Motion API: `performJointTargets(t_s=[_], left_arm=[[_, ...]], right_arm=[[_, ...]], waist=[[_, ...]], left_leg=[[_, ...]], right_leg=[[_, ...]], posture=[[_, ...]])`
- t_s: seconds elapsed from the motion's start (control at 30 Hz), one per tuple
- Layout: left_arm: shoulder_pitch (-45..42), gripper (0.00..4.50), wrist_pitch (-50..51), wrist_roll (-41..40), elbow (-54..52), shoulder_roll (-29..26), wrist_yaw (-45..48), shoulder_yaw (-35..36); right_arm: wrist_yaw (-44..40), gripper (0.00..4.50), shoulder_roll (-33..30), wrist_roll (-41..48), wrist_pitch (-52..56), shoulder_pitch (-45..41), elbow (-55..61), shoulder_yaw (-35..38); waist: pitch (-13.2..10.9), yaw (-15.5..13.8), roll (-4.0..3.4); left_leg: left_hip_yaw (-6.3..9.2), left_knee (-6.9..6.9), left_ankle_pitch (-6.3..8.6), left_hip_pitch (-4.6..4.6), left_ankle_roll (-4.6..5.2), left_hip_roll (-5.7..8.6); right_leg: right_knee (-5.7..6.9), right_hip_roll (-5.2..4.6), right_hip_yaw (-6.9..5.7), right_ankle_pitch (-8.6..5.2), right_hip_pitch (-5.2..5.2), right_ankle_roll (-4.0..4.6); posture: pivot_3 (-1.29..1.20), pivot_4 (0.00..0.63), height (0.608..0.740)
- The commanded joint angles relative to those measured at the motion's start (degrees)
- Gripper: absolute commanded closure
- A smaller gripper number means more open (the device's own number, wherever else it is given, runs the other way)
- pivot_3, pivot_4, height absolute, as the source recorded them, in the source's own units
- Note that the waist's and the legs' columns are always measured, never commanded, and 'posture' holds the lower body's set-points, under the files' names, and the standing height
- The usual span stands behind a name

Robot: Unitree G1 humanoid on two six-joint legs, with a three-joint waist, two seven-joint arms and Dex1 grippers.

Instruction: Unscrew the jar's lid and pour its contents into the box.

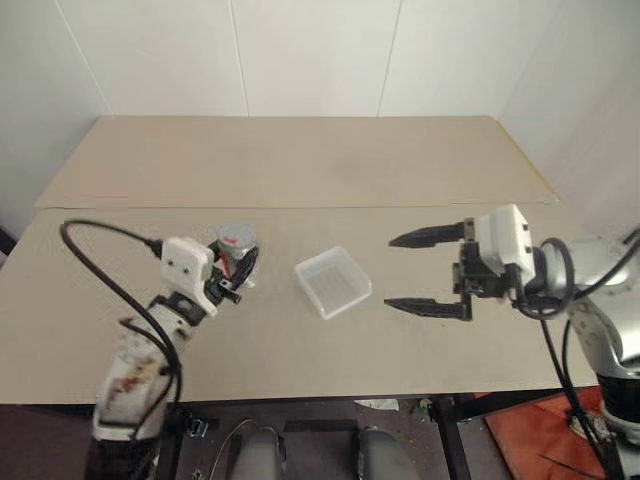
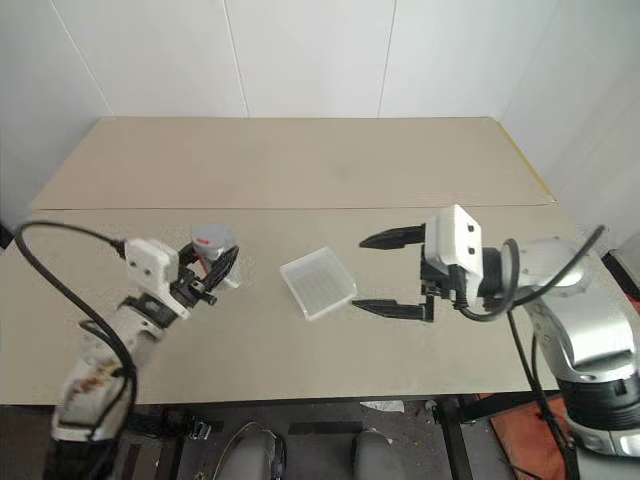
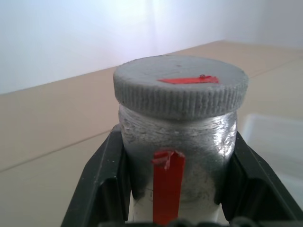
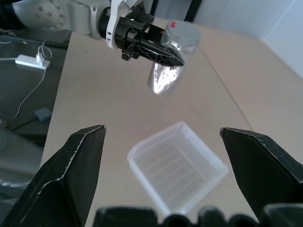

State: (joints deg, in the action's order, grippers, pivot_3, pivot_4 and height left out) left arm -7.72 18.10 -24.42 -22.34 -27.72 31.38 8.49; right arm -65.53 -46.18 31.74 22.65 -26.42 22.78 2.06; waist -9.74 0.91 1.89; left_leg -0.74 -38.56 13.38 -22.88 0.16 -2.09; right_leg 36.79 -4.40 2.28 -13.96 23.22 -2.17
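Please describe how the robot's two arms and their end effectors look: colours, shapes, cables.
Each end effector, left and right, has two black tapered fingers on a white block-shaped housing with black mounts. A black cable loops along the left arm; more black cables run by the right wrist. The right arm's shell is silver-grey.

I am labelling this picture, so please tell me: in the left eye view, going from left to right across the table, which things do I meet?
Left gripper shut on the jar with its lid on → box → right gripper, open.

Left tool [image 1: 240,268] clamped; right tool [image 1: 410,272] spread wide.
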Motion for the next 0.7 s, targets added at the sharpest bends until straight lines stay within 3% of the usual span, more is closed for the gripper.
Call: performJointTargets(t_s=[0.03, 0.17, 0.27, 0.47, 0.7], left_arm=[[-6.6, 2.52, 3.4, -10.0, 4.3, -7.3, 16.8, 1.5], [-13.9, 2.52, 3.0, -12.9, 12.3, -10.6, 28.6, -0.4], [-20.7, 2.52, 1.0, -12.5, 19.2, -9.8, 36.7, -3.4], [-27.7, 2.52, -0.1, -11.6, 26.1, -5.1, 41.6, -6.3], [-29.6, 2.52, -2.1, -10.7, 28.9, -3.6, 45.0, -6.7]], right_arm=[[6.0, 0.00, 4.0, 0.1, 5.1, -6.8, -0.5, -3.1], [11.6, 0.00, 9.0, 0.9, 11.9, -13.0, -1.4, -5.9], [16.5, 0.00, 14.2, 2.7, 17.7, -17.9, -1.5, -7.3], [21.7, 0.00, 20.6, 1.3, 21.6, -22.3, -2.0, -10.6], [24.5, 0.00, 23.7, -0.6, 22.5, -24.8, -4.5, -12.3]], waist=[[0.0, 0.1, -0.01], [0.0, 0.0, -0.04], [0.0, -0.2, -0.04], [0.0, -0.2, -0.04], [0.0, 0.2, -0.05]], left_leg=[[0.00, 0.01, 0.00, -0.01, 0.00, 0.00], [0.00, 0.05, -0.01, -0.01, -0.01, 0.00], [0.03, 0.05, -0.01, -0.24, -0.01, 0.02], [0.06, -0.17, -0.02, -0.95, 0.00, 0.04], [0.07, -0.17, -0.02, -0.96, 0.01, 0.02]], right_leg=[[0.01, 0.01, 0.00, 0.00, 0.03, 0.01], [0.02, 0.01, -0.02, -0.01, 0.05, 0.02], [-0.01, 0.01, -0.08, -0.01, 0.21, 0.02], [0.26, -0.01, -0.06, 0.01, 0.91, 0.02], [0.31, 0.02, -0.05, 0.01, 1.00, 0.02]], posture=[[0.00, 0.150, 0.740], [0.00, 0.150, 0.740], [0.00, 0.150, 0.740], [0.00, 0.150, 0.740], [0.00, 0.150, 0.740]])
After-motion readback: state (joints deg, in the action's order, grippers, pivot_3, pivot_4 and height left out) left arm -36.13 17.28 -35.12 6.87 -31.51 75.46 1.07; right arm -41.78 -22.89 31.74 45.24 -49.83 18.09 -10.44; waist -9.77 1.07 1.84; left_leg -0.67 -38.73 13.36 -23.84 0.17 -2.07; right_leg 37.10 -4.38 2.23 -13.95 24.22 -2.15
